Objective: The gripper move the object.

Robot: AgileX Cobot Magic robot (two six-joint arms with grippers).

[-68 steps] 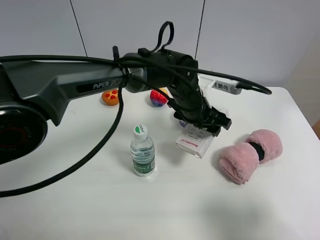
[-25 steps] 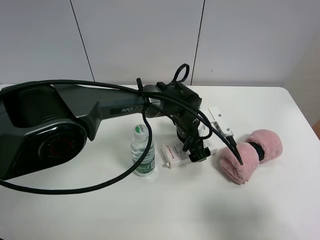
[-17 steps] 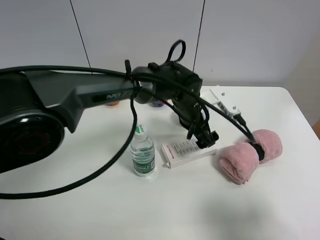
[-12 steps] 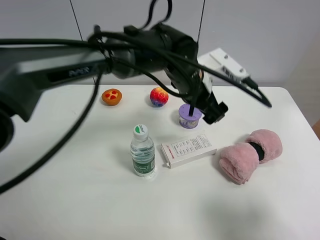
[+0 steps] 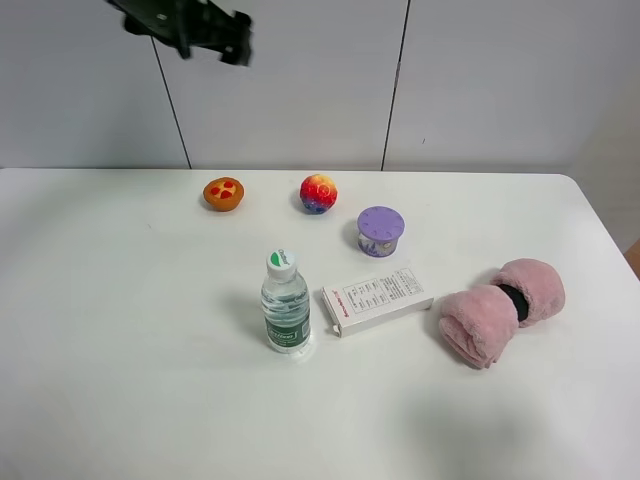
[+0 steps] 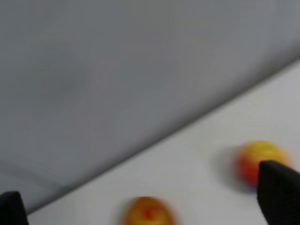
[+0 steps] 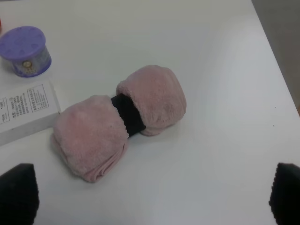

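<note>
Flat white box (image 5: pixel 377 299) with black print and red-edged side; left hand (image 6: pixel 150 206) spread apart, empty.

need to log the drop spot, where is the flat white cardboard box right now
In the exterior high view the flat white cardboard box lies mid-table, between the clear water bottle on its left and the pink fluffy roll on its right.

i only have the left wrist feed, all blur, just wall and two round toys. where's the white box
observer: The white box lies flat on the table just right of the upright water bottle, with a small gap between them.
operator: anything holding it
observer: No. The left gripper is high up by the wall, far from the box.
operator: whats on its other side
observer: A pink plush roll lies close to the box's right end.
</note>
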